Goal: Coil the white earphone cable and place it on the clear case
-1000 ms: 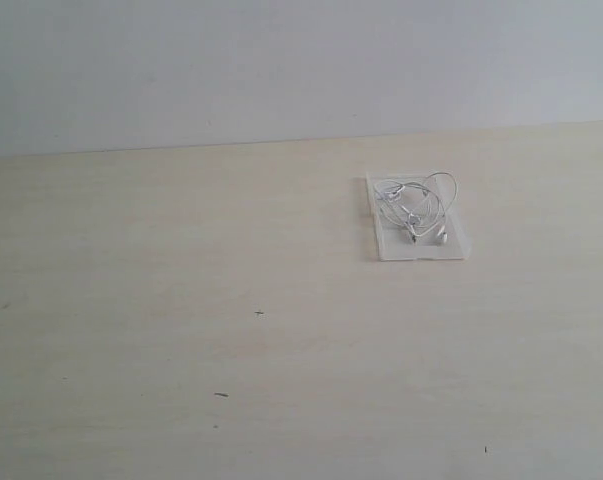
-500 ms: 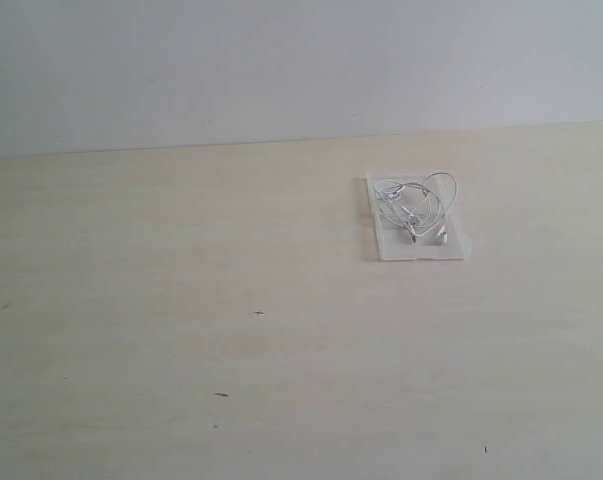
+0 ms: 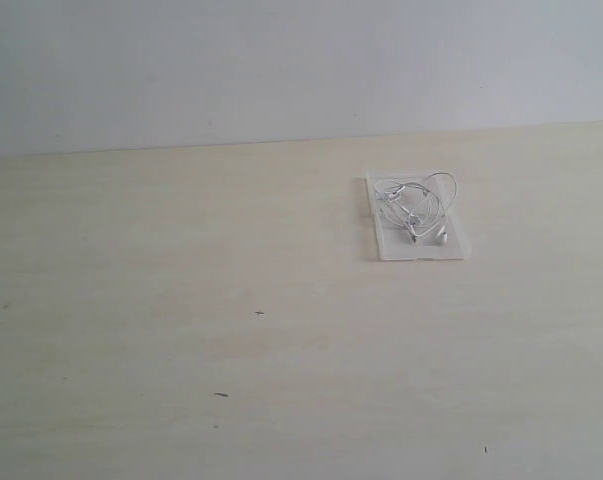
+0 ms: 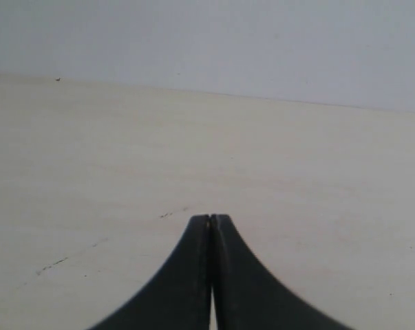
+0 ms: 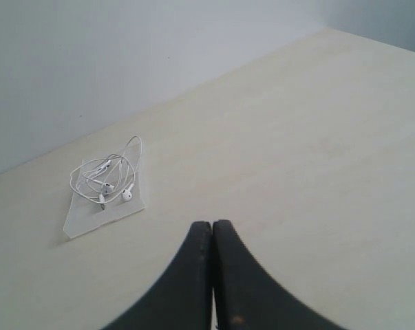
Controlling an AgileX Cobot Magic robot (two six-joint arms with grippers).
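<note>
The white earphone cable (image 3: 417,208) (image 5: 104,177) is lying in a loose, uneven bundle of overlapping loops on top of the clear case (image 3: 421,251) (image 5: 89,220), touching it and covering most of its middle. One wider loop is arching toward the far edge of the case, while the two small white earbuds (image 3: 444,238) (image 5: 126,194) are resting close together at the nearer side of the bundle. The case is lying flat, showing as a pale, whitish translucent rectangle with its nearer margin bare. It is sitting on the pale tabletop (image 3: 231,300), right of centre and near the wall in the exterior view.
</note>
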